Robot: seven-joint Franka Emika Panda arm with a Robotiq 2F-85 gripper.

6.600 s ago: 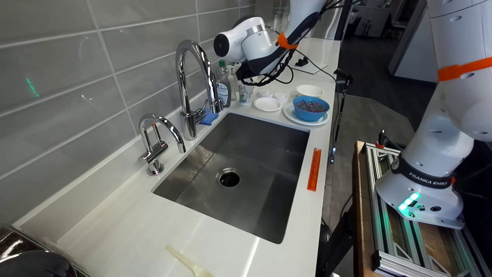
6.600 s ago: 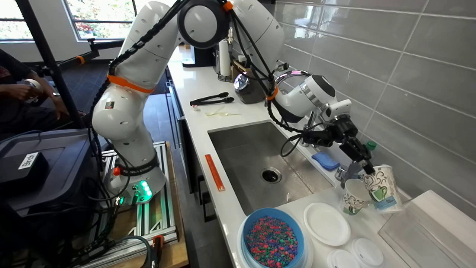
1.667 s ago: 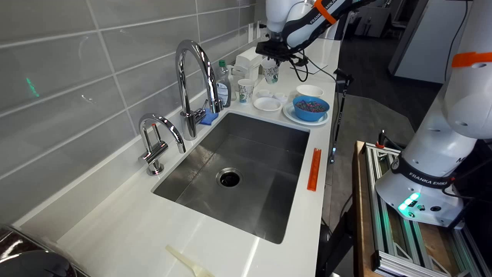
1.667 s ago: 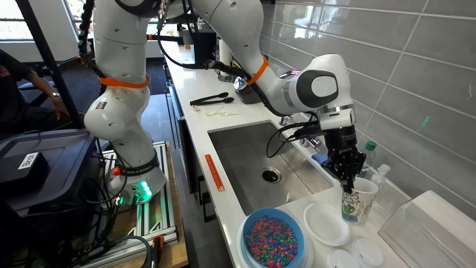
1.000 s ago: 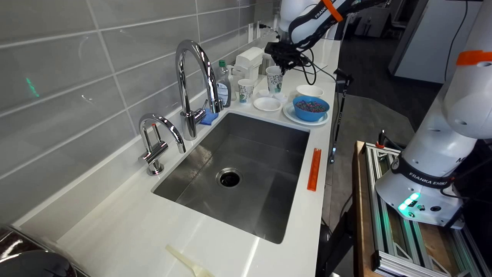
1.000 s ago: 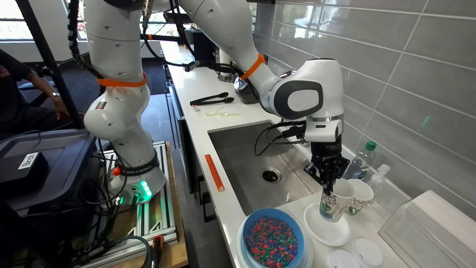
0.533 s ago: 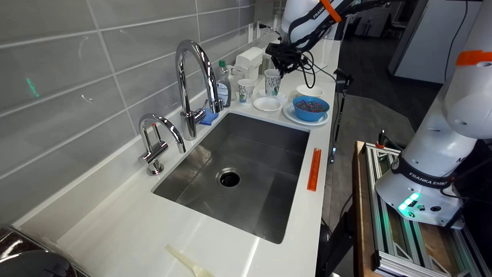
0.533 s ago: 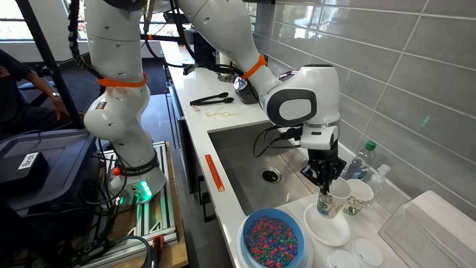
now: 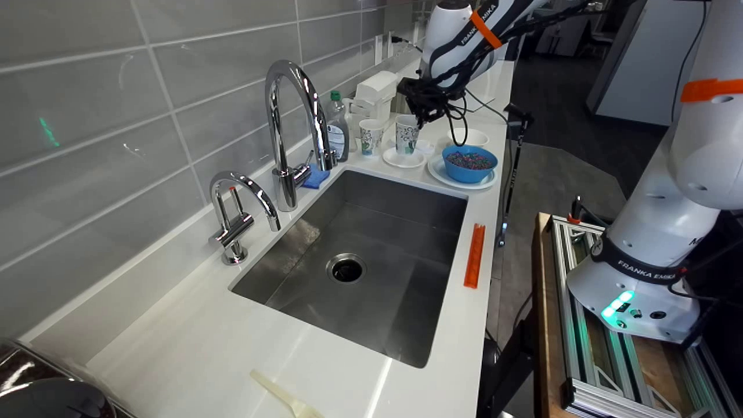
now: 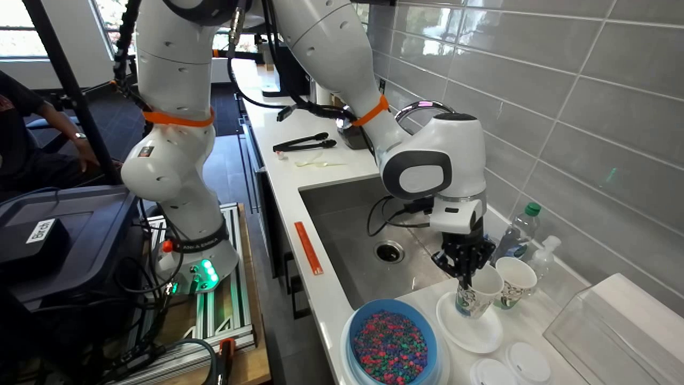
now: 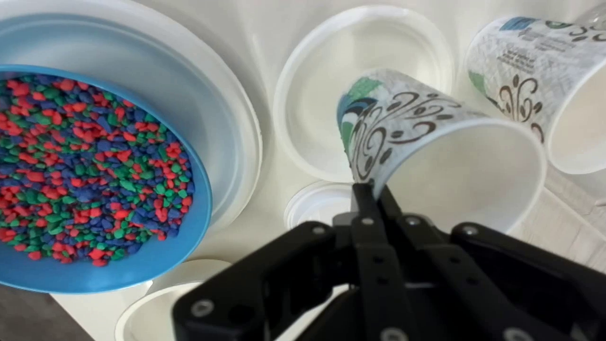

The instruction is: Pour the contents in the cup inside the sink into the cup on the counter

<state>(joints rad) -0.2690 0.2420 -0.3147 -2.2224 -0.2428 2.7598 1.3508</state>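
My gripper (image 11: 374,192) is shut on the rim of a patterned paper cup (image 11: 402,123). In both exterior views the held cup (image 9: 406,139) (image 10: 478,297) is nearly upright, over the white plate (image 10: 465,334). Its base is at or just above the plate; I cannot tell if they touch. Its inner wall shows pale, but its bottom is hidden. A second patterned cup (image 9: 370,138) (image 10: 515,283) stands upright on the counter (image 9: 203,348) beside it, also in the wrist view (image 11: 525,71). The sink (image 9: 400,232) shows no cup in it.
A blue bowl (image 9: 467,173) (image 11: 165,258) of coloured pebbles stands on a plate beside the held cup. White lids (image 10: 527,361), a white bowl (image 9: 479,138), a green-capped bottle (image 10: 518,230) and a pump bottle (image 10: 544,259) are near. A tall tap (image 9: 278,133) rises beside the sink.
Earlier my gripper held the cup tilted by the second cup. It has since turned upright, moved away from the wall to over the plate, and lowered.
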